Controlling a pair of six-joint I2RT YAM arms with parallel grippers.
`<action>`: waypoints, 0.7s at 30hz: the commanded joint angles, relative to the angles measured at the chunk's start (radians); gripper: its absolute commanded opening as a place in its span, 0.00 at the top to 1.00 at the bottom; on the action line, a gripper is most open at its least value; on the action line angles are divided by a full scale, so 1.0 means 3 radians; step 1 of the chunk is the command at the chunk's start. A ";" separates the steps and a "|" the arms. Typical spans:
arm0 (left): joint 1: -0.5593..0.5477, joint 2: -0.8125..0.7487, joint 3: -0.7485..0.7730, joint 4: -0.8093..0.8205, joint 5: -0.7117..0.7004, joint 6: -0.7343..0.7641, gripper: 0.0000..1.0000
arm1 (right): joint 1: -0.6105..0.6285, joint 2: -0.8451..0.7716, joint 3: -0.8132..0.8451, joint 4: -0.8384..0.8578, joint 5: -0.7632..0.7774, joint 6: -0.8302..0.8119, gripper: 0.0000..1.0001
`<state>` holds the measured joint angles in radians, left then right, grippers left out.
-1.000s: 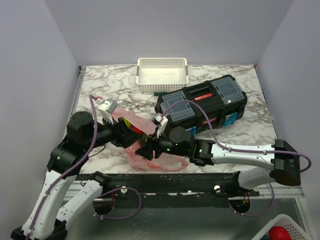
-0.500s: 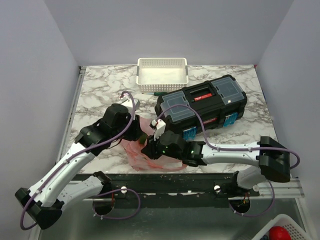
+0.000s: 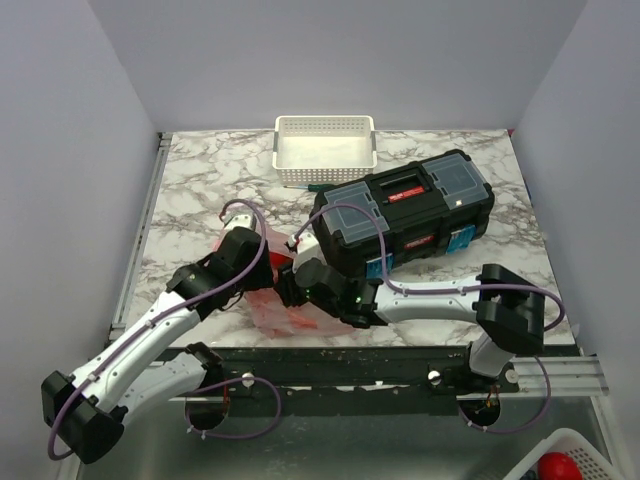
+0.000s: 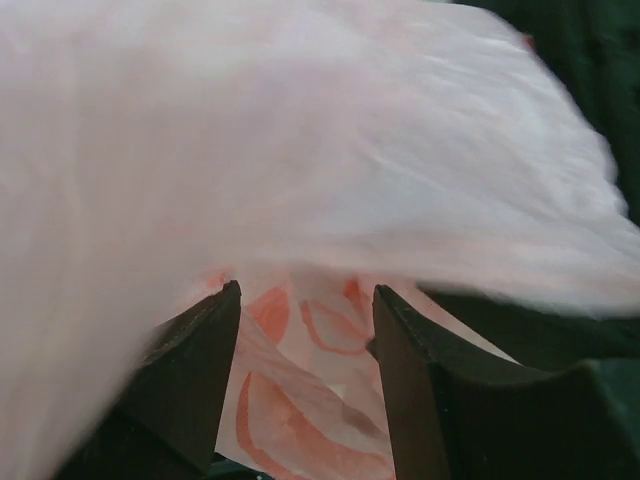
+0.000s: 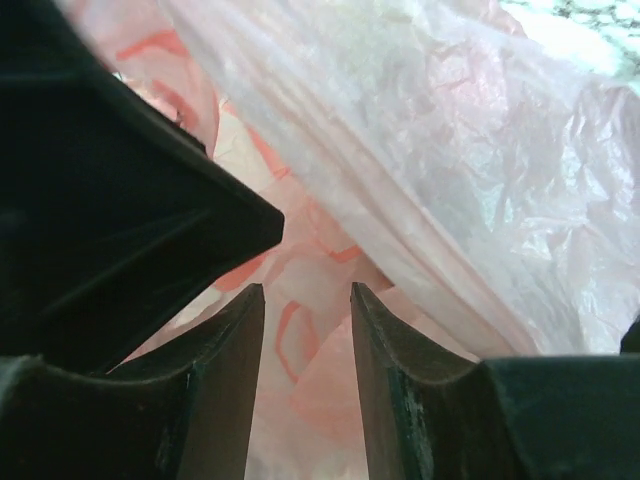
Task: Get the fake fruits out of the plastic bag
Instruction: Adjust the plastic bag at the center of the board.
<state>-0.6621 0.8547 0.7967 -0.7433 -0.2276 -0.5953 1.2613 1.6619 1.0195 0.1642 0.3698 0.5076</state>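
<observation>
Marble tbl (image 3: 190,190) w/ plastic bag (image 3: 272,315), contents unclear.

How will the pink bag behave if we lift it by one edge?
Likely floppy: the plastic bag is thin, creased film that drapes in folds. Translucent and slightly glossy, so probably light and slippery; may slide from a loose pinch.

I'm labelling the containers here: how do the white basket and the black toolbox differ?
The white basket is open-topped and perforated; the black toolbox is closed, with clear compartment lids. The white basket sits square at the far edge; the black toolbox lies angled, nearer the arms. Both are rectangular and rest on the marble table.
</observation>
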 commanded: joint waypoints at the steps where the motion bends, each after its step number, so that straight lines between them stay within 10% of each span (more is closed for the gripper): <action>1: 0.0246 0.0107 -0.0293 -0.0114 -0.0459 -0.0975 0.43 | -0.0011 0.0149 -0.0104 0.0565 0.0376 -0.0168 0.53; 12: 0.0593 -0.0249 -0.1111 0.0555 -0.0079 -0.1308 0.39 | -0.0009 0.0369 -0.1095 0.1999 -0.0180 -0.0398 0.39; 21: 0.0775 -0.0180 -0.1042 0.0803 0.0266 -0.0793 0.37 | -0.0011 0.0194 -0.1213 0.1629 0.0059 -0.0446 0.41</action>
<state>-0.4393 0.8196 0.4618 -0.5705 -0.2153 -0.9382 1.2610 1.7935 0.6609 0.6868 0.3576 0.3923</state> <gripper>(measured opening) 0.626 0.588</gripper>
